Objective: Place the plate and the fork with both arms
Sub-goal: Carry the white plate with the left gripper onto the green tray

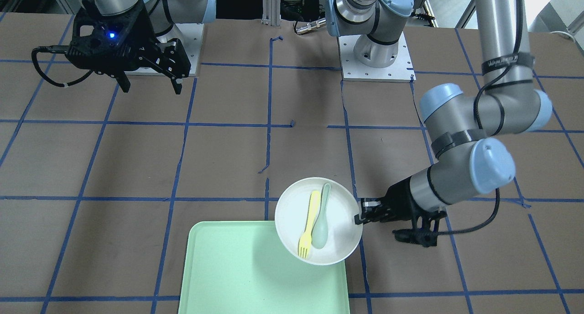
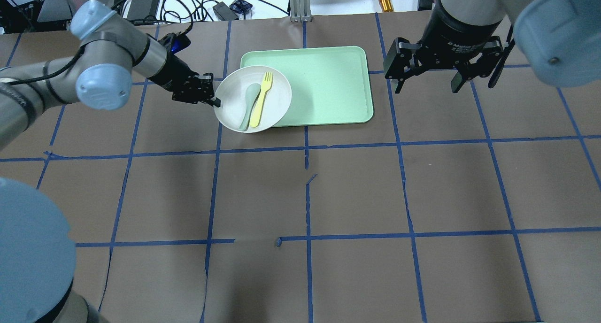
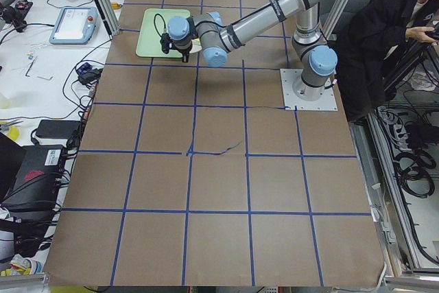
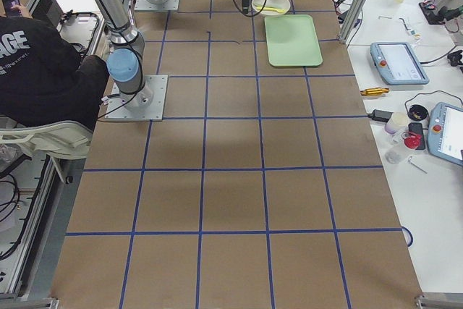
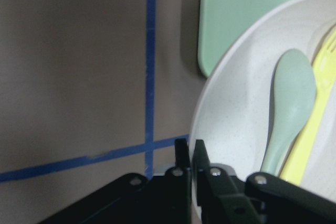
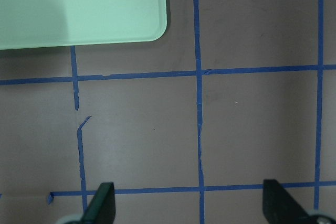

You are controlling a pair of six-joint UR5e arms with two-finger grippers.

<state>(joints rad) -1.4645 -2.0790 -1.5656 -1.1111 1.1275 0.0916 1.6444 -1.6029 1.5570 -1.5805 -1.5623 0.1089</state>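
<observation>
Overhead exterior view: left hand [image 2: 213, 100] clamped on rim of plate [image 2: 277, 90]; plate overlaps a corner of tray [image 2: 328, 83]. Fork [image 2: 261, 100] inside plate, beside spoon [image 2: 249, 106]. Right hand [image 2: 426, 89] spread, empty, above worktop [image 2: 357, 191].

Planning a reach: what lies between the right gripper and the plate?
The green tray, partly under the plate, and a strip of table; overhead view.

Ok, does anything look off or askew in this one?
The plate overlaps one corner of the tray, held in the air above it, pinched at its rim by the left gripper. A spoon lies beside the fork in it. The blue tape is torn and crooked mid-grid.
</observation>
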